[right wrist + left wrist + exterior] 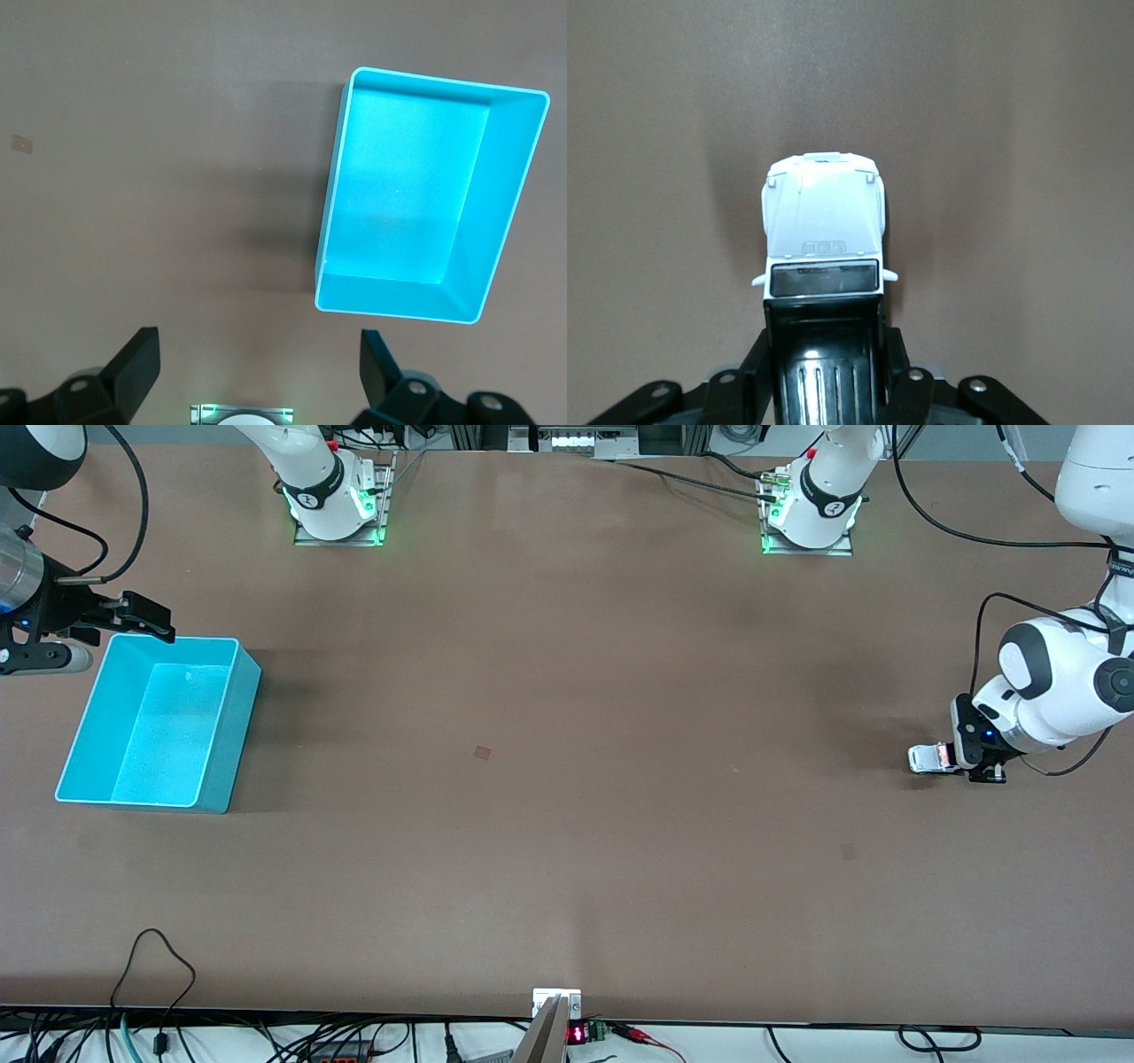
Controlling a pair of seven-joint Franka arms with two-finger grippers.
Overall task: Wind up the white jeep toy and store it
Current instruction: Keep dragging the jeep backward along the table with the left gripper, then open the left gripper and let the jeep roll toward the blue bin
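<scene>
Clamping only the white jeep toy (824,232)'s rear, the left gripper (824,372) may (seemingly) lose it mid-wind, while the right gripper (257,372) waits wide open near the bin (221,726).

Brown table (567,824) with turquoise bin (159,722), white jeep toy (928,758)

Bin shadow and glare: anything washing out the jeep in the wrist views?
Front view: turquoise bin casts a soft shadow toward the table's middle; its floor glares pale. Left wrist view: white jeep toy evenly lit, sharp, soft shadow around it, faint sheen on the black roof. Right wrist view: bin crisp, with a soft shadow beside it.
</scene>
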